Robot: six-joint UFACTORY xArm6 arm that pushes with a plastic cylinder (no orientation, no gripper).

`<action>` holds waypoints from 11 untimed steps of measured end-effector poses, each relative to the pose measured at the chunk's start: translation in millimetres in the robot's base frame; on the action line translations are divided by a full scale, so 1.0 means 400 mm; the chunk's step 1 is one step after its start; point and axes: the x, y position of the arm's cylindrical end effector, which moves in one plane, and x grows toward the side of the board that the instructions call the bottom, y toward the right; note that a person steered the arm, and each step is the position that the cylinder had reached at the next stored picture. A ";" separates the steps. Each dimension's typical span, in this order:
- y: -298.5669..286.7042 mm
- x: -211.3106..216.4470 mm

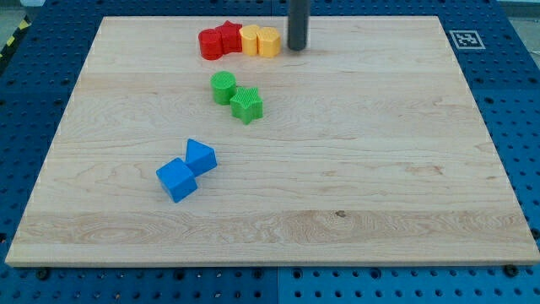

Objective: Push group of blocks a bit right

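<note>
A row of blocks sits near the view's top: a red round block (209, 45), a red star (229, 37), a yellow block (250, 40) and a yellow-orange block (268, 41), all touching. My tip (297, 48) stands just to the right of the yellow-orange block, a small gap apart. Below the row lie a green round block (223, 87) and a green star (247, 105), touching. Lower left lie a blue cube (177, 180) and a blue triangular block (201, 157), touching.
The wooden board (380, 169) lies on a blue pegboard table. A black-and-white marker tag (467, 39) sits at the board's top right corner.
</note>
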 end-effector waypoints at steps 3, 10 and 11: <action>0.042 0.120; -0.350 -0.008; -0.343 0.007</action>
